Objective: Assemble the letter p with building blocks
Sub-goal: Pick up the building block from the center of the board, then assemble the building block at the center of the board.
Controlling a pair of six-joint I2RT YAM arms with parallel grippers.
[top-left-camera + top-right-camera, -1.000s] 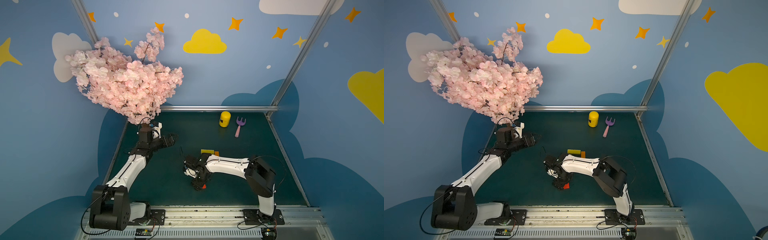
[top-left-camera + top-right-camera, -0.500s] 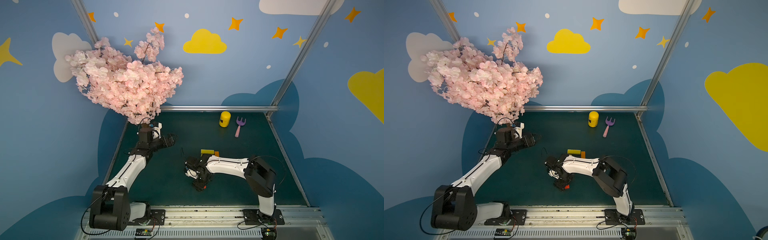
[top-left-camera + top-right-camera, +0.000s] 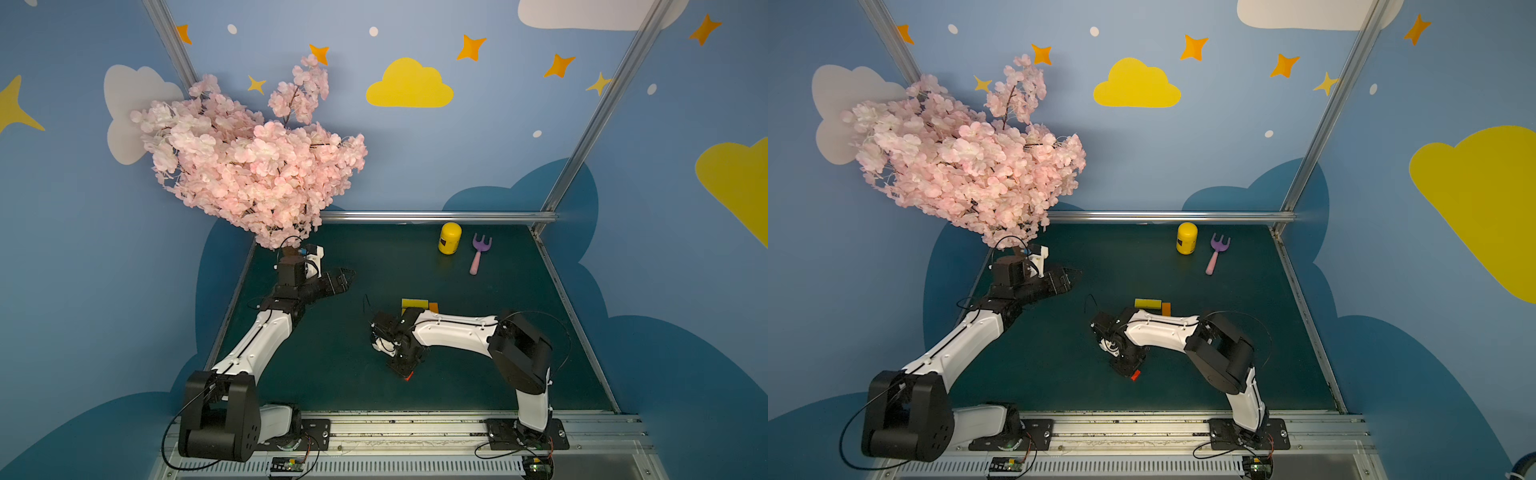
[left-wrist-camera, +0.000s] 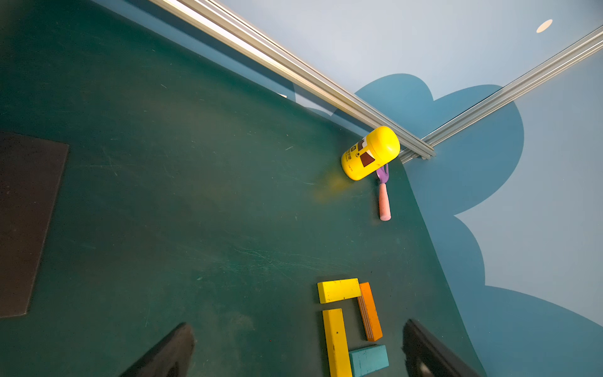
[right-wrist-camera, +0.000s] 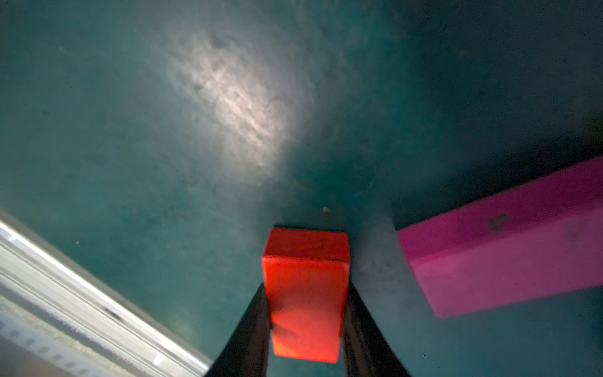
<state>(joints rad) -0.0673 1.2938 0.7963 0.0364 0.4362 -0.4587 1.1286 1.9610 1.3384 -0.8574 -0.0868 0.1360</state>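
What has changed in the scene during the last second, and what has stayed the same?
The right pincer has closed its jaws on the red block. The left pincer stayed open and still; the yellow block, the orange block, the yellow can and the rake did not move.

Upright yellow can [image 3: 449, 243] just beside purple-pink rake [image 3: 478, 256]; pink blossom tree [image 3: 249, 174] well apart.
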